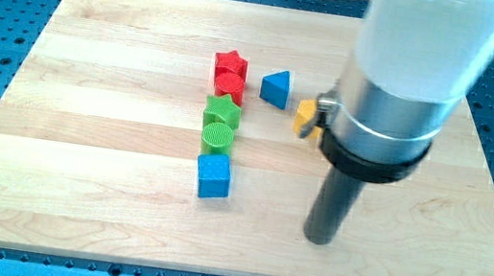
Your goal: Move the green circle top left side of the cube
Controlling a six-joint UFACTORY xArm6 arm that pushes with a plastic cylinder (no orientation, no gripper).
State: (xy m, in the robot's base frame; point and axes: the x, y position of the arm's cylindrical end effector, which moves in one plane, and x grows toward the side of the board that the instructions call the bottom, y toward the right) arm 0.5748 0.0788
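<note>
The green circle [217, 134] lies on the wooden board, just above the blue cube [214, 175] and just below a green star [222, 110]. The three stand in a close column at the board's middle. My tip [318, 237] rests on the board to the right of the blue cube and a little below it, well apart from it and from the green circle.
A red star [230, 62] and a red circle [228, 83] stand above the green star. A blue triangle [275, 88] lies to their right. A yellow block [305, 117] is partly hidden behind the arm [411, 74]. The wooden board [83, 134] lies on a blue perforated table.
</note>
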